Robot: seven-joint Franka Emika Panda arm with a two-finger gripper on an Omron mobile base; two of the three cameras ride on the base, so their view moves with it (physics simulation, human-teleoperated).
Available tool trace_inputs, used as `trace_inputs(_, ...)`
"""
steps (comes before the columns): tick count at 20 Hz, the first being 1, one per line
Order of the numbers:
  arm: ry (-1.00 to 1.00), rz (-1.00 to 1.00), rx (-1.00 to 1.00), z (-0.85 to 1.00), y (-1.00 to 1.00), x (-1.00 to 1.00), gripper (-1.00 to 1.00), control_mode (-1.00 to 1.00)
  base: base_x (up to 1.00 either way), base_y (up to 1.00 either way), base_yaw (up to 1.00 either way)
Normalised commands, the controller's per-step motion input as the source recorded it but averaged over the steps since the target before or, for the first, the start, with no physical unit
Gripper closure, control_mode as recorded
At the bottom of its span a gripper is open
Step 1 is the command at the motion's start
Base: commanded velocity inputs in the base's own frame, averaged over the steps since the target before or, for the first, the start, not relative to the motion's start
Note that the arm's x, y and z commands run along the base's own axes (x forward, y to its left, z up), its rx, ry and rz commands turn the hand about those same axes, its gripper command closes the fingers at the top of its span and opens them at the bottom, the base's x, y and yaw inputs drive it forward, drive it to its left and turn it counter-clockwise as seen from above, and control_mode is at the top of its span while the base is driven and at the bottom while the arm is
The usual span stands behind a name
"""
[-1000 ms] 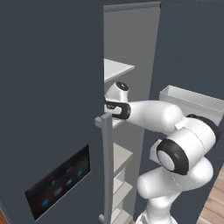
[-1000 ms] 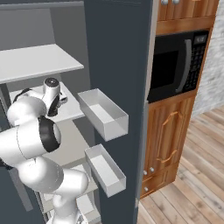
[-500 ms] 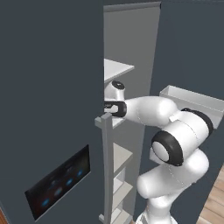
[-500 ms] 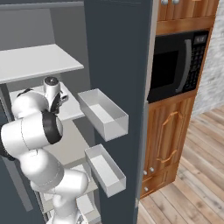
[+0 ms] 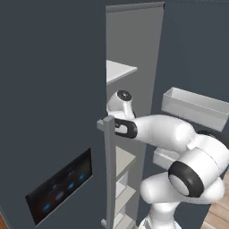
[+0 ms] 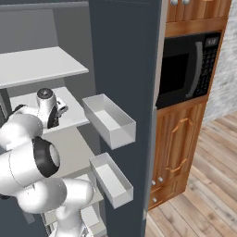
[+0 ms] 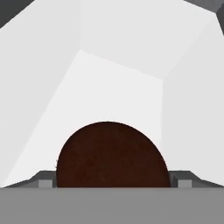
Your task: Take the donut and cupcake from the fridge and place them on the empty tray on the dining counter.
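Note:
A dark brown, dome-shaped cupcake (image 7: 112,155) sits close up in the hand view in a white, walled bin inside the fridge (image 5: 44,89). My gripper (image 7: 114,183) has one fingertip against each side of it, shut on it. From the base views my arm reaches into the open fridge at middle-shelf height, with the hand (image 6: 50,107) over a white shelf (image 6: 69,118). The donut, the tray and the dining counter are out of view.
The open right fridge door (image 6: 121,55) carries two white bins (image 6: 111,122) close beside my arm. The left door's long grey handle (image 5: 108,170) stands just in front of my forearm. A wooden cabinet with a black microwave (image 6: 185,69) is on the right.
The jaws have narrowed slightly. The elbow has swung a little lower, while the hand stays at the same shelf.

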Motion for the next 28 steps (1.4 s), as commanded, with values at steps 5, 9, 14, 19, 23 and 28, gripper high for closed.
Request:
trace_inputs(5, 0.0, 0.0, 0.0, 0.13, -0.53, -0.45, 1.0, -1.0, 0.0, 0.0, 0.0)
trace_inputs(9, 0.0, 0.0, 0.0, 0.78, -0.48, -0.57, 1.0, -1.0, 0.0, 0.0, 0.0)
trace_inputs(14, -0.01, 0.0, -0.02, 1.0, -0.26, -0.97, 1.0, -1.0, 0.0, 0.0, 0.0)
trace_inputs(19, -0.02, 0.0, -0.03, 1.0, -0.34, -1.0, 1.0, -1.0, 0.0, 0.0, 0.0)
trace_inputs(23, 0.0, -0.02, 0.0, 0.86, -0.48, -1.0, 1.0, -1.0, 0.0, 0.0, 0.0)
trace_inputs(28, 0.01, -0.04, 0.0, 0.57, -0.47, -1.0, 1.0, -1.0, 0.0, 0.0, 0.0)
